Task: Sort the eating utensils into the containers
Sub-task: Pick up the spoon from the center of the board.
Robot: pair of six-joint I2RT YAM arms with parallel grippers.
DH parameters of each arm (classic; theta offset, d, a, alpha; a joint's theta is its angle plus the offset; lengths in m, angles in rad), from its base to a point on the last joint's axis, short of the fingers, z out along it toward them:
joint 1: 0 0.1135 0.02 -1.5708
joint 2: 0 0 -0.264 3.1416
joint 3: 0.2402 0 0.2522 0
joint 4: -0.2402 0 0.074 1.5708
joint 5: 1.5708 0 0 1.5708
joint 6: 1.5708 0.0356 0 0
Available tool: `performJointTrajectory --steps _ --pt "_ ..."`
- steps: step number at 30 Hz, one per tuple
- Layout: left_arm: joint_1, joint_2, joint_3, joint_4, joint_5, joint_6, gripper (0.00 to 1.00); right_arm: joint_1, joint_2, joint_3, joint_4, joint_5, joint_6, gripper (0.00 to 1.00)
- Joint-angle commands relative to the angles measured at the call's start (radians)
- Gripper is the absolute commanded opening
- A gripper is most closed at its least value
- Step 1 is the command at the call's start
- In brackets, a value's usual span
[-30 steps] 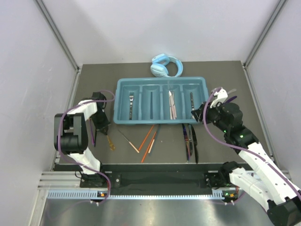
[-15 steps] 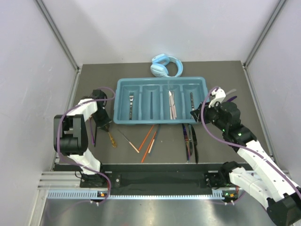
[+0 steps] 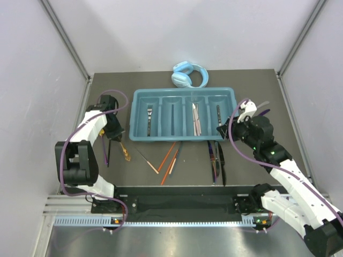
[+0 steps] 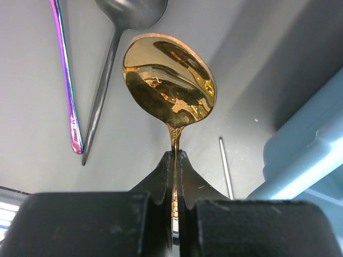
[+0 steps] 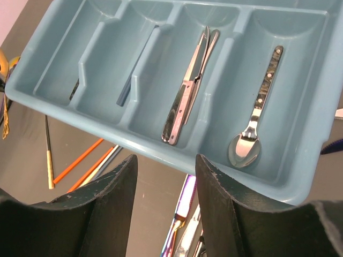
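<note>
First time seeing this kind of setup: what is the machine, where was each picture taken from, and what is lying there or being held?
It is a robot: a left arm and a right arm bolted at the near edge of a table, each ending in a two-finger gripper. One picture looks down from overhead; the other two come from cameras on each wrist, looking past that arm's fingers. The left gripper is shut on the neck of a gold spoon. The right gripper is open and empty, near the teal cutlery tray, which holds two silver knives and a silver spoon. Orange chopsticks, dark and purple knives and light blue headphones lie on the table.
</note>
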Motion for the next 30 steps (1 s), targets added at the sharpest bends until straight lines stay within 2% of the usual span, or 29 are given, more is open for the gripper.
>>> performJointTrajectory --steps 1,14,19,30 --pt "-0.004 -0.05 0.034 -0.044 0.004 0.002 0.0 -0.011 0.006 -0.002 0.037 -0.01 0.01 0.47" --pt "-0.002 -0.082 0.09 -0.097 0.025 0.023 0.0 -0.012 0.002 -0.006 0.037 -0.008 0.012 0.48" --pt "-0.051 -0.099 0.164 -0.119 0.056 0.025 0.0 -0.012 0.009 -0.006 0.042 -0.008 0.01 0.48" --pt "-0.215 -0.053 0.356 -0.2 0.016 -0.009 0.0 -0.012 0.019 -0.009 0.042 -0.009 0.014 0.47"
